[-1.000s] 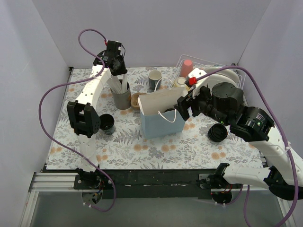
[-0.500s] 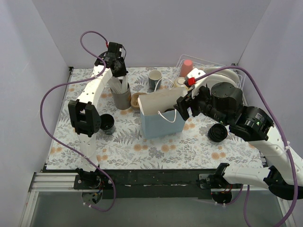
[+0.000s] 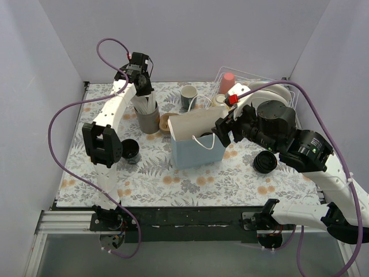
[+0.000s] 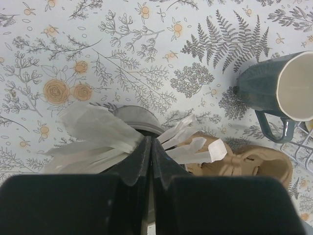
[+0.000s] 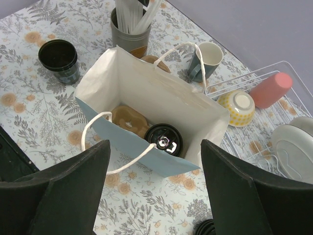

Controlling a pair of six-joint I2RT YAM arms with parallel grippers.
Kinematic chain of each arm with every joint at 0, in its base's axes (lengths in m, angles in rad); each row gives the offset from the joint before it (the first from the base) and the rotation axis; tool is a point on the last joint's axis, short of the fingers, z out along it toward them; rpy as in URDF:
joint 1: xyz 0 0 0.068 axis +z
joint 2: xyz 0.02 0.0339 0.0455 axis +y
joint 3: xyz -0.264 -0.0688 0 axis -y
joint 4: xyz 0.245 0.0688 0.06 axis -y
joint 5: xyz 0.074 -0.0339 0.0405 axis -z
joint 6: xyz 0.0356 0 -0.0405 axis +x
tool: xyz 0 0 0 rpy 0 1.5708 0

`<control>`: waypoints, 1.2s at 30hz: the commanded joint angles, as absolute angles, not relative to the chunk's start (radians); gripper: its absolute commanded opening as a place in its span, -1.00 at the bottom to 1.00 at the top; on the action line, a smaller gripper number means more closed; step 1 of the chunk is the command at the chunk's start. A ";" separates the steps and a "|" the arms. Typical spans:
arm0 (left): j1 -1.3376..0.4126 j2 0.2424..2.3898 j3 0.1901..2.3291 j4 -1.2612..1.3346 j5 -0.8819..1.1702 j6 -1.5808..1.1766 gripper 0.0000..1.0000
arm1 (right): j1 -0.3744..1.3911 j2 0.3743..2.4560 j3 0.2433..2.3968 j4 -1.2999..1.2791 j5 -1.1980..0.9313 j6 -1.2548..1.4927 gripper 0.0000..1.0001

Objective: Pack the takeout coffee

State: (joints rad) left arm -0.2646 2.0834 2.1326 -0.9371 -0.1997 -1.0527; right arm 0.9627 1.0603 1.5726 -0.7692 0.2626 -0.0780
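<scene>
Quick rundown of where your stuff sits. Your left gripper (image 4: pixel 150 147) has its fingers pressed flat together, nose down among the white wrappers in the grey cup of straws (image 4: pixel 128 116); you can't tell from the wrist view whether a straw is actually caught between them. Your right gripper (image 5: pixel 154 147) is spread wide and hangs over the open mouth of the paper bag (image 5: pixel 156 93), with nothing between its fingers.

Coffee-wise, one lidded black cup (image 5: pixel 164 138) stands upright on the bag's floor, right beside a brown ring-shaped thing (image 5: pixel 129 120). A lidless black cup (image 5: pixel 58 56) stands on the flowery mat (image 3: pixel 150 173) left of the bag, close to your left arm's elbow. A stack of black lids (image 3: pixel 265 163) sits on the mat to the right, tucked just beside your right forearm.

As for clutter, the grey-green mug (image 4: pixel 279 88) is behind the bag, near the straw cup. A tan cardboard piece (image 4: pixel 247 161) lies at the straw cup's base, between it and the bag; touching or just beside, hard to say. The wire dish rack (image 5: pixel 247 78) in the far right corner holds a pink tumbler (image 5: pixel 271 90), a yellow bowl (image 5: pixel 237 105) and white plates (image 5: pixel 293 144). The bag's rope handle (image 5: pixel 83 134) loops out over the near edge of its mouth.
</scene>
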 commanded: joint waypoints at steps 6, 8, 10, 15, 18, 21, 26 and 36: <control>-0.262 1.962 2.131 -0.951 -0.233 -1.055 -1.00 | 0.965 1.046 1.583 -0.750 0.253 -0.071 0.64; -0.264 1.951 2.131 -0.916 -0.148 -1.048 -0.99 | 0.965 1.046 1.582 -0.753 0.249 -0.067 0.64; -0.262 1.956 2.137 -0.913 -0.091 -1.051 -0.48 | 0.965 1.045 1.582 -0.752 0.250 -0.066 0.64; -0.268 1.944 2.099 -0.861 -0.025 -1.072 -0.40 | 0.965 1.043 1.578 -0.750 0.252 -0.069 0.64; -0.275 1.942 2.098 -0.838 -0.020 -1.068 -0.32 | 0.965 1.043 1.580 -0.750 0.253 -0.069 0.64; -0.276 1.956 2.102 -0.830 -0.023 -1.065 -0.26 | 0.965 1.042 1.577 -0.750 0.256 -0.069 0.64; -0.276 1.986 2.114 -0.815 -0.017 -1.048 -0.31 | 0.965 1.046 1.582 -0.750 0.258 -0.075 0.64; -0.276 2.009 2.118 -0.810 -0.017 -1.037 -0.53 | 0.965 1.043 1.578 -0.755 0.270 -0.075 0.64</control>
